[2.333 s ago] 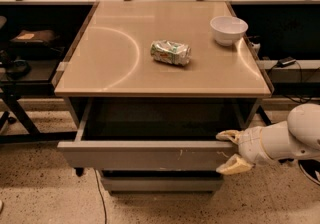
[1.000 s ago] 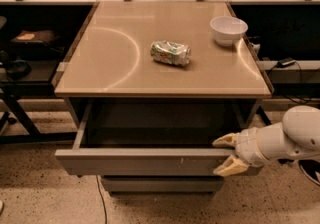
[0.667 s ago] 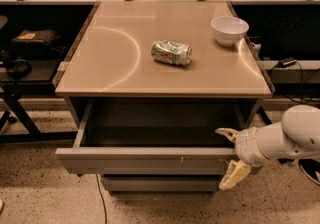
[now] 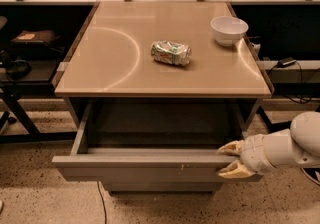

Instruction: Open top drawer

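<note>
Speckled floor (image 4: 30, 188) runs under a wide beige table (image 4: 115, 68) that fills most of the view, with dark shelving on both sides and a cluttered bench along the back. Below the tabletop the top drawer (image 4: 140, 169) stands pulled well out toward the camera. It is a wide, shallow grey box whose long axis runs left to right, with its flat front facing forward and a bare grey interior. Part of a narrower grey drawer front (image 4: 160, 187) shows beneath it. My white arm (image 4: 285, 148) comes in from the right edge, held low and nearly level, with the forearm reaching leftward toward the drawer's right end. A white bowl (image 4: 229, 29) sits upright near the table's far right corner, well apart from a crushed can (image 4: 171, 52) that lies on its side near the middle. Neither is near my reach. My gripper (image 4: 231, 158) is at the right end of the drawer front, with one tan finger inside behind the panel and the other against its outer face. The jaws are set narrow, gripping that panel between them. A small whitish mark (image 4: 181, 167) shows on the front, just left of my fingers.
</note>
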Tool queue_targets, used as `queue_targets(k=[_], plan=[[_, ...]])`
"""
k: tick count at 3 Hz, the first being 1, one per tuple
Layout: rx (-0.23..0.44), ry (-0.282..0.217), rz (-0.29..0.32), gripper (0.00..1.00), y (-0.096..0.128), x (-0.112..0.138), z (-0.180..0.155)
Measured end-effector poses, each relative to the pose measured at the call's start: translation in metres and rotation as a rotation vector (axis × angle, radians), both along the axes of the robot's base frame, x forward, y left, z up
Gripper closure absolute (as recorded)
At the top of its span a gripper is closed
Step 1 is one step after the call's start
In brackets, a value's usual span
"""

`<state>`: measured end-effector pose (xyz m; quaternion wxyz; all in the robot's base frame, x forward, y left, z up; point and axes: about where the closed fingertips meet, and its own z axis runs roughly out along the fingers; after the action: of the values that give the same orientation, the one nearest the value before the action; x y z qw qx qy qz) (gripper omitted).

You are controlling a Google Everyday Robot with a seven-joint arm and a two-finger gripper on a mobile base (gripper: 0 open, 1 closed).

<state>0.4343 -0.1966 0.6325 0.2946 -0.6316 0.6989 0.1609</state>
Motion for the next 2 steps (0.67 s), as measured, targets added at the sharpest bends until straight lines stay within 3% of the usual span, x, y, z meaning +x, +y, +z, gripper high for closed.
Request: queue_targets(k=[2], plan=[[0.007, 0.003, 0.012, 1.0, 0.0056, -0.0081, 0.0047]])
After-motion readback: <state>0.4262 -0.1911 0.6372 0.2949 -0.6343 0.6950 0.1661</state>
